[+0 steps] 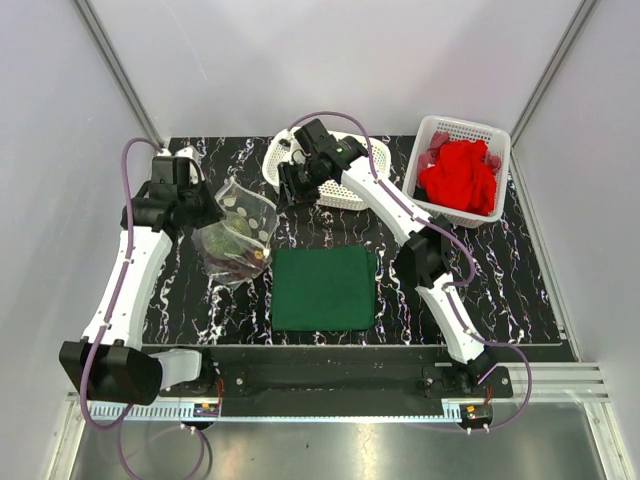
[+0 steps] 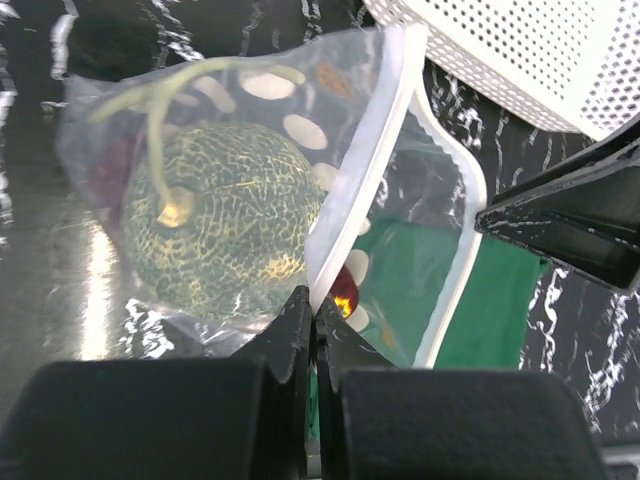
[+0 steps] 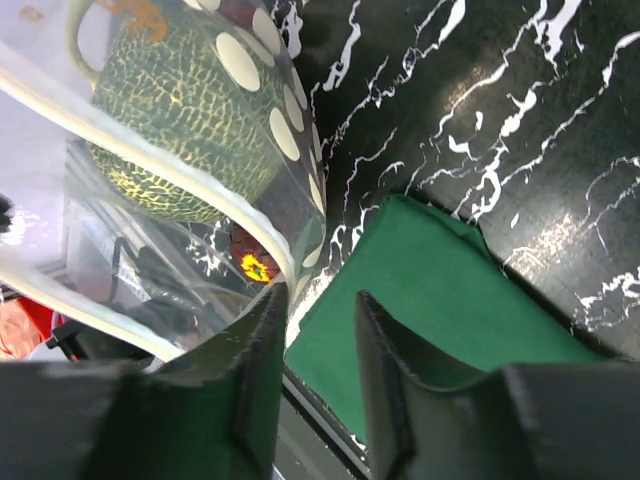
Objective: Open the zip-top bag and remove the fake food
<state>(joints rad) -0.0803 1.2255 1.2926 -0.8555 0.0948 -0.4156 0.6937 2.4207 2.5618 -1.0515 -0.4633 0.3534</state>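
The zip-top bag point(image 1: 236, 230) is held up over the black marbled table, left of centre, its mouth gaping with the two white zip strips apart. My left gripper point(image 2: 313, 300) is shut on one white strip point(image 2: 350, 190) of the bag point(image 2: 250, 150). Inside the bag sit the fake food: a mottled green ball point(image 2: 225, 230) and a dark red berry point(image 2: 343, 290). My right gripper point(image 3: 318, 300) stands open with nothing between its fingers. The bag's other strip point(image 3: 200, 185) runs just past its left fingertip. The green ball point(image 3: 180, 100) and the berry point(image 3: 250, 258) show there too.
A flat dark green cloth point(image 1: 322, 287) lies in the middle of the table, right of the bag. One white lattice basket point(image 1: 340, 185) sits under the right arm. Another white basket point(image 1: 500, 135) at the back right holds a red cloth point(image 1: 458, 175).
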